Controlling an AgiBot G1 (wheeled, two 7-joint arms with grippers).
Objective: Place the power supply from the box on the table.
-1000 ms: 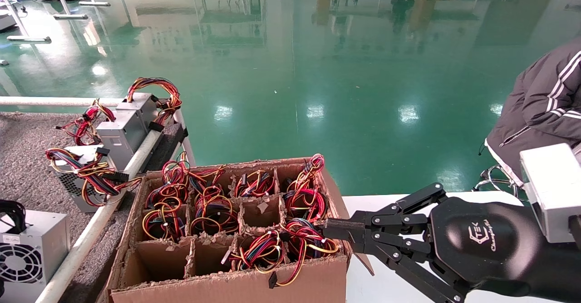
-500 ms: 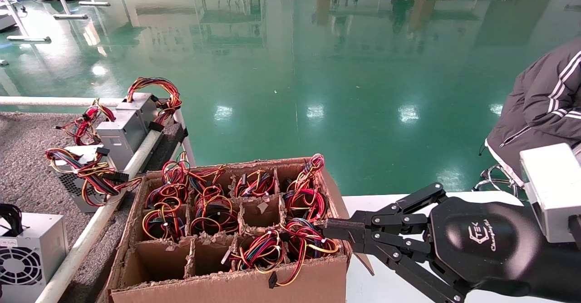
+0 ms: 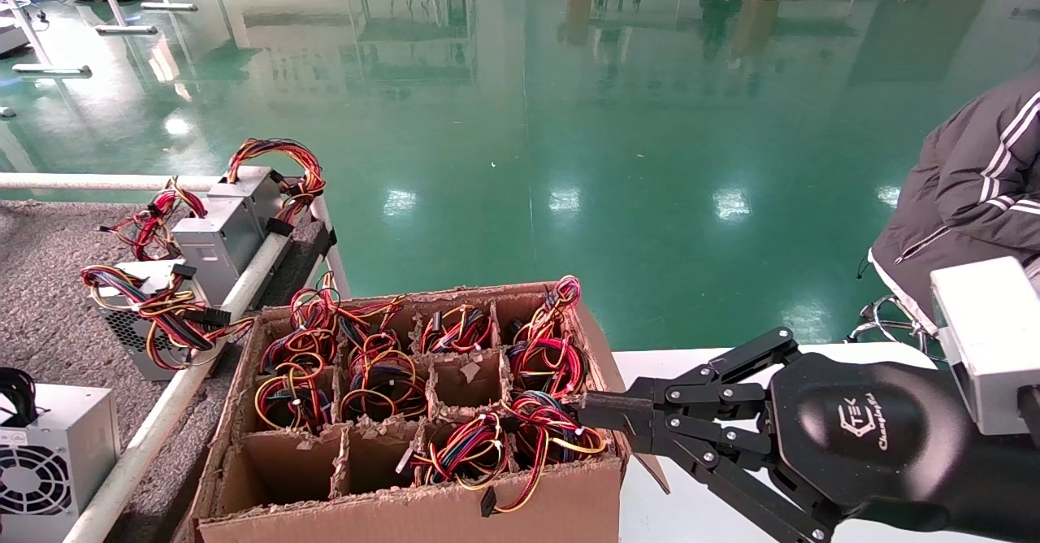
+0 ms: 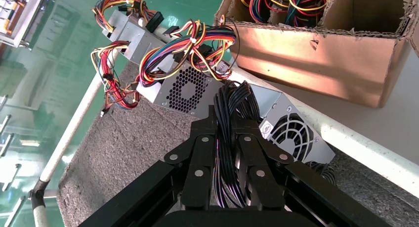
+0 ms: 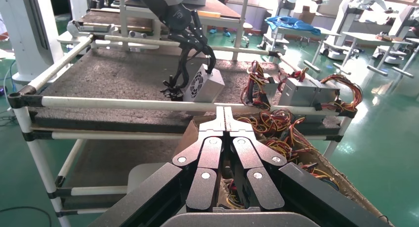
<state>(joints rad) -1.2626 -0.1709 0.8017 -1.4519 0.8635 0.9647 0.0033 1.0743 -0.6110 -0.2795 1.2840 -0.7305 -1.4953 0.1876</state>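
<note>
The table (image 3: 49,283), a rough dark grey carpet-like surface edged by a white tube rail, runs off the head view's left edge, so much of it is cut off. Beside it, touching the rail, stands the box (image 3: 422,519), brown cardboard with ragged edges and a partition grid; several cells hold tangles of red, yellow and orange wires, three show bare cardboard, and the units under the wires are hidden. The right end effector (image 3: 597,417), black and closed on nothing, hangs at the box's right edge over a white surface. Three grey units (image 3: 215,234) with coloured wires sit along the table's rail. The supply (image 3: 49,462), a light grey metal block with a round fan grille and white sticker, is about midway along the table's rail (half cut off in the head view). The left end effector (image 4: 228,138) grips its black cable bundle (image 4: 232,108); whether the block rests on the carpet or hangs just above is unclear.
</note>
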